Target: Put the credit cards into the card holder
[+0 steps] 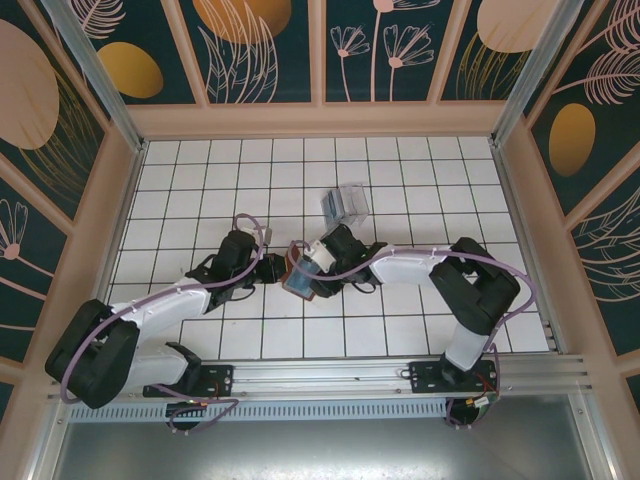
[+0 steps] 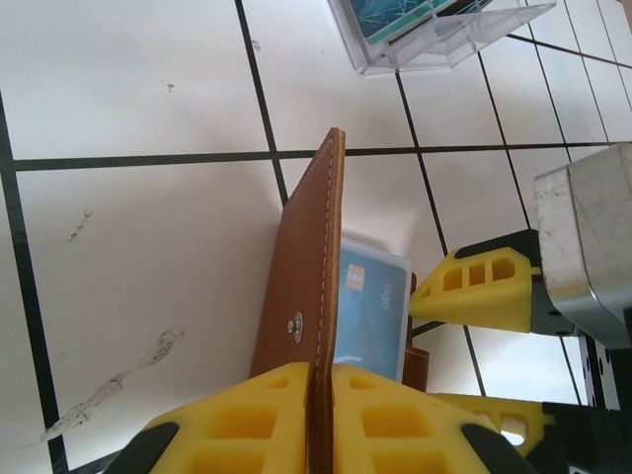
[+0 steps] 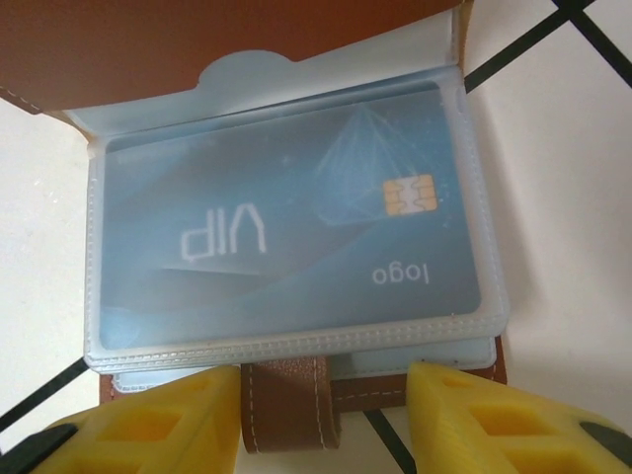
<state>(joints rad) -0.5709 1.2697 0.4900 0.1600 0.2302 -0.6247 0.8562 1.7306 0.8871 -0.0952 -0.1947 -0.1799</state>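
Left gripper (image 2: 321,387) is clenched on the card holder (image 2: 304,286): both yellow pads (image 2: 252,420) are pressed flat against one brown leather flap, which is held on edge and runs straight ahead from the fingertips, with white stitching along its rim and a snap stud (image 2: 294,326) on its left face. Just right of that flap a blue credit card (image 2: 367,308) is seen tucked into the holder, and the right gripper's yellow fingers are seen further right, one either side of the holder's lower part. Right gripper (image 3: 326,395) is released: its two fingers (image 3: 148,430) are spread apart, the brown closure strap (image 3: 291,405) lies between them and no contact with either can be made out. Directly ahead of those fingertips the card is seated in a clear sleeve (image 3: 247,84), VIP and logo print read upside down, gold chip toward the right finger, brown leather beyond the sleeve. From overhead the two grippers are seen tip to tip at the holder, left gripper on its left side, right gripper on its right. A clear box (image 2: 434,44) with more cards (image 2: 395,15) inside is seen well ahead and right of the left fingertips, apart from the holder, on the white tiled table (image 2: 128,99)
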